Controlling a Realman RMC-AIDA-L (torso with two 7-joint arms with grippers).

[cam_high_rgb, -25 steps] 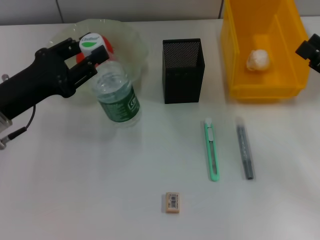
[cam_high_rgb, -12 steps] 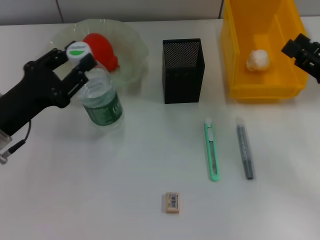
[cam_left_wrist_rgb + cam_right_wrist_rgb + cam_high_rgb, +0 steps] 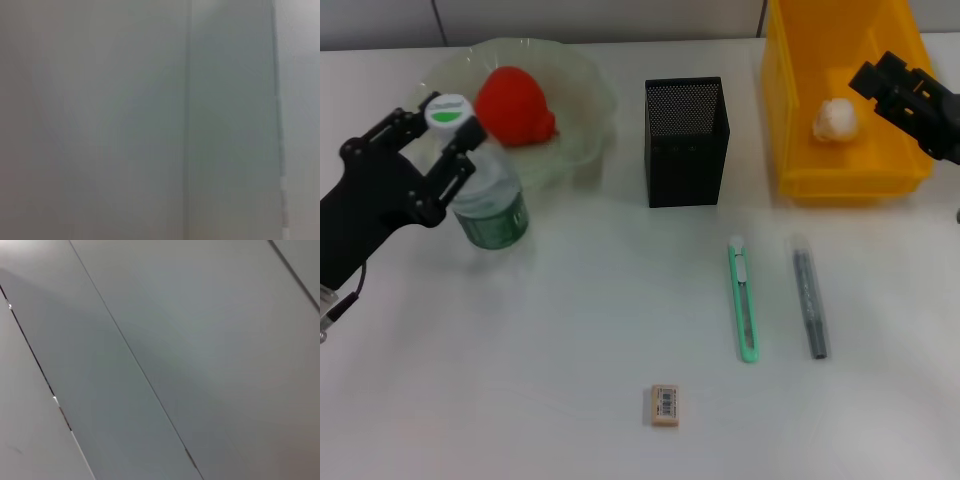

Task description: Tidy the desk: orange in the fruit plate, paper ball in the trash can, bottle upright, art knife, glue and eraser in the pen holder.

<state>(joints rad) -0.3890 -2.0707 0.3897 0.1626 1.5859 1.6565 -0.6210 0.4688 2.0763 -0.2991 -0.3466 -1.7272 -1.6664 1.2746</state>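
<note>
Your two wrist views showed only grey panelled surfaces; the head view alone carried the desk [image 3: 570, 330] and everything on it.

One yellow trash can [image 3: 800, 120] sat at the far right corner holding one paper ball [image 3: 836, 119]. One fruit plate [image 3: 582, 110] toward the far left held one orange [image 3: 515, 105]. One black pen holder [image 3: 686, 142] stood at the far middle. One bottle [image 3: 480, 180] stood upright just beside the plate, the left gripper [image 3: 428, 140] closed around its neck; half a second before, it stood nearer the holder. The right gripper [image 3: 890, 82] had moved in over the trash can; I could not tell you its finger state.

One art knife [image 3: 746, 300] and one glue [image 3: 809, 303] lay side by side at mid-right, one eraser [image 3: 664, 404] near the front edge
</note>
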